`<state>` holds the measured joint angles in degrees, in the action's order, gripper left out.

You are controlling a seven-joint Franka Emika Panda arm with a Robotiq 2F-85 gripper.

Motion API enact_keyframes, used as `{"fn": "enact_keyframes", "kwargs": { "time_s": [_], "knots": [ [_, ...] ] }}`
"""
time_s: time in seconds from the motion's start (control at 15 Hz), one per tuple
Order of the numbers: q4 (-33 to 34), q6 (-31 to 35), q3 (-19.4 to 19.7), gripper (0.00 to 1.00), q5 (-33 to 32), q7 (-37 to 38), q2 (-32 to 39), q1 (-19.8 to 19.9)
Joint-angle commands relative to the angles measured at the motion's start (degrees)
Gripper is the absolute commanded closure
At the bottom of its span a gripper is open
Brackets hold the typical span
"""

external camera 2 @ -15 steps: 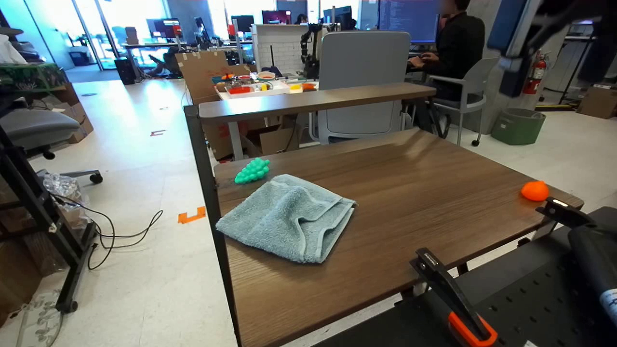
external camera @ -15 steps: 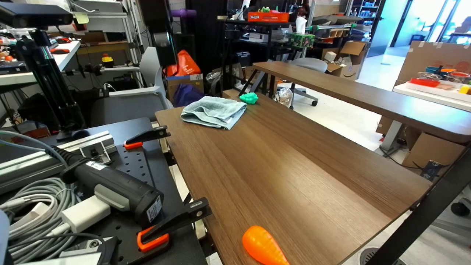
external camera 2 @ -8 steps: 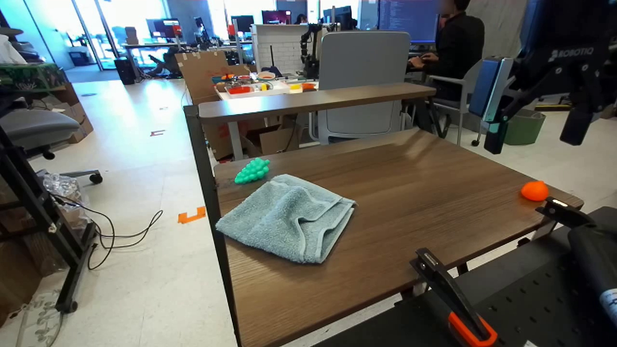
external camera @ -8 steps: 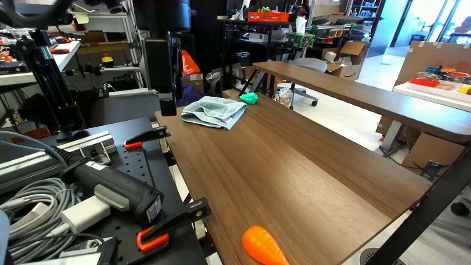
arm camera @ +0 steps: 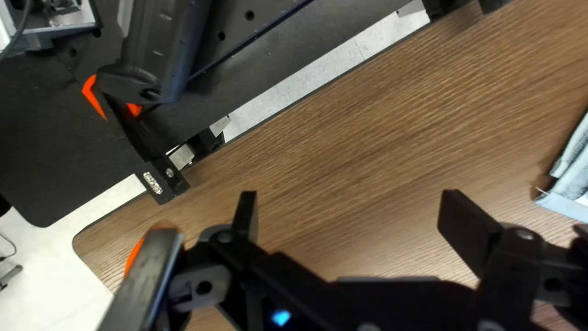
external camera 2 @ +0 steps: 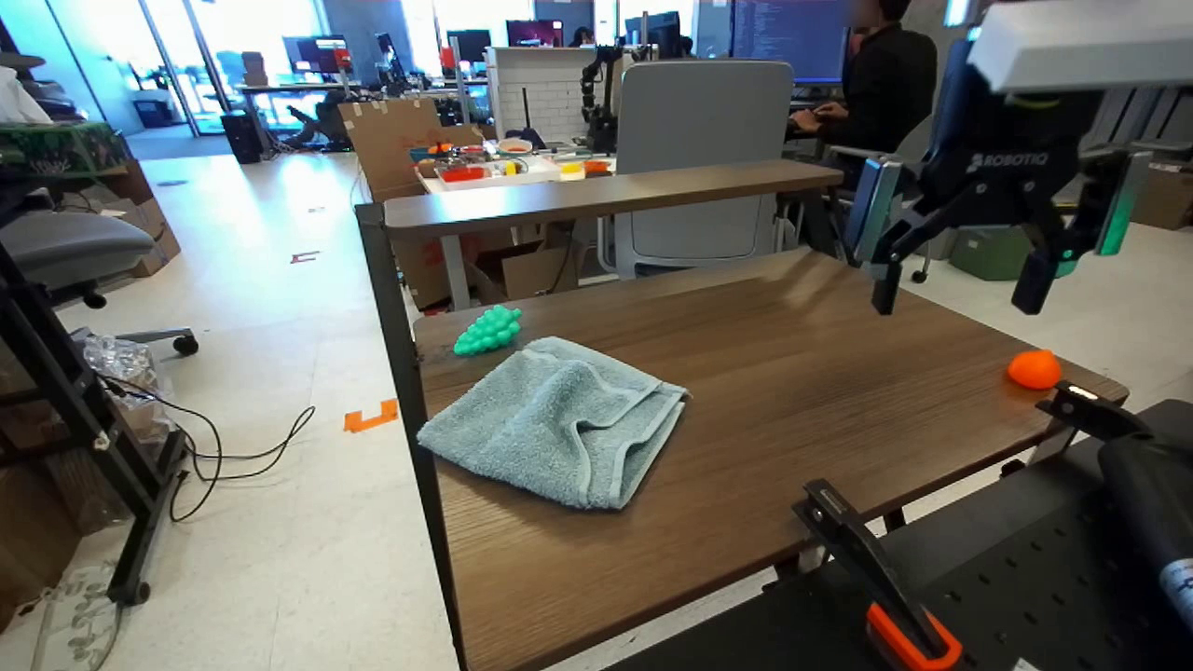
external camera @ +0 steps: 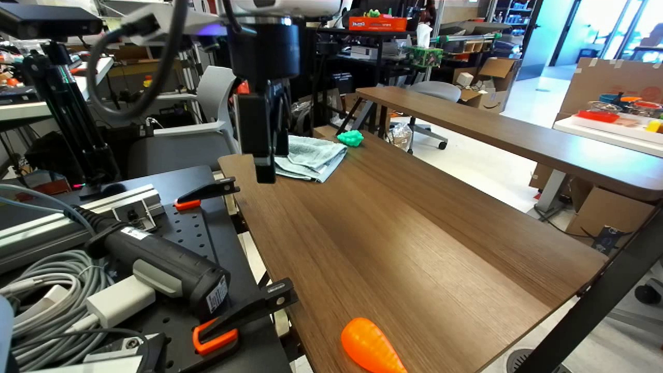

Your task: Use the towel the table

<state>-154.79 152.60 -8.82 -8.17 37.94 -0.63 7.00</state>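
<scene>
The light blue towel lies loosely folded on the brown wooden table (external camera 2: 792, 391), near one end. It shows in both exterior views (external camera: 316, 158) (external camera 2: 559, 429); in the wrist view only a corner (arm camera: 572, 177) shows at the right edge. My gripper (external camera 2: 958, 291) is open with nothing between its fingers. It hangs above the table, apart from the towel, on the side toward the orange toy. In an exterior view the gripper (external camera: 273, 165) covers part of the towel. In the wrist view the fingers (arm camera: 349, 207) are wide apart over bare wood.
A green bumpy toy (external camera 2: 488, 331) sits beside the towel. An orange toy (external camera: 372, 344) lies at the table's other end. Black and orange clamps (external camera: 248, 311) reach over the table's edge from the black bench (external camera: 207, 223). A raised wooden shelf (external camera 2: 606, 196) runs along the far side.
My gripper has come down into view and moved in over the table, and more of the arm shows. The towel and both toys have not moved.
</scene>
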Motion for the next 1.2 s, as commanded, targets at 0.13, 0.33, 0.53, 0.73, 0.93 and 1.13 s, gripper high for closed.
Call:
{"fn": "enact_keyframes", "kwargs": {
  "time_s": [0.13, 0.33, 0.53, 0.73, 0.93, 1.13],
  "knots": [
    [15.95, -1.8, 4.36, 0.0, 5.45, 2.18, 18.44, -6.05],
    [14.66, -1.44, 5.89, 0.0, 9.68, -1.98, 17.53, -8.28],
    [17.16, -2.63, 5.53, 0.0, 11.24, -3.19, 19.65, -8.93],
    [17.22, -2.79, 5.53, 0.0, 11.29, -3.31, 19.64, -8.9],
    [17.22, -2.81, 5.53, 0.0, 11.32, -3.33, 19.64, -8.9],
    [17.22, -2.82, 5.53, 0.0, 11.33, -3.34, 19.64, -8.9]
  ]
}}
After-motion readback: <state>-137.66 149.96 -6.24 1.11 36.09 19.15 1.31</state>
